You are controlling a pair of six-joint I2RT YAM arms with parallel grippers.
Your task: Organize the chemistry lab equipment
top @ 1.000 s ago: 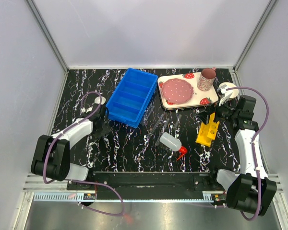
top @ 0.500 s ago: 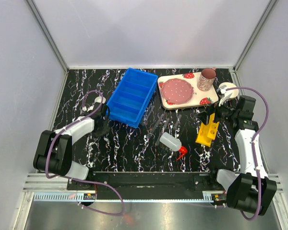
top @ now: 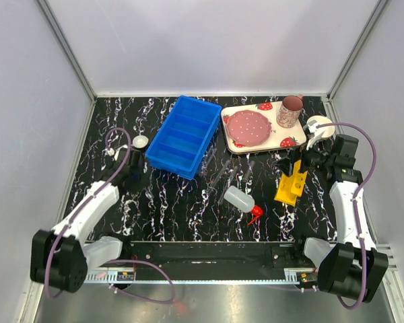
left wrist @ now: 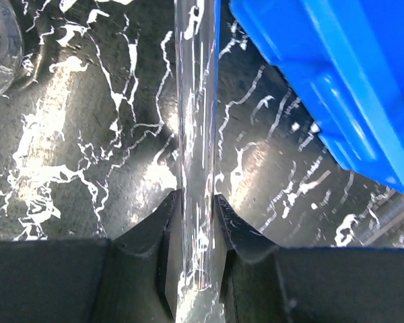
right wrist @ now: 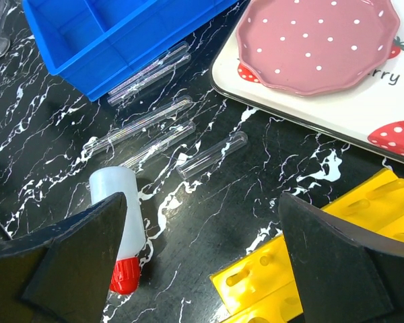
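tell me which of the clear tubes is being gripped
The tube clamped in the left end effector beside the blue bin; the other tubes lie loose near the squeeze bottle.

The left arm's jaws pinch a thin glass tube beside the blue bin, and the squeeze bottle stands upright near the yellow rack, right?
The squeeze bottle lies on its side near the yellow rack, as the right wrist view shows. The left arm's jaws do pinch a thin tube beside the blue bin.

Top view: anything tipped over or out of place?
The bottle lies on its side, red nozzle toward the near edge. Several tubes lie loose on the table by the blue bin, not in the yellow rack.
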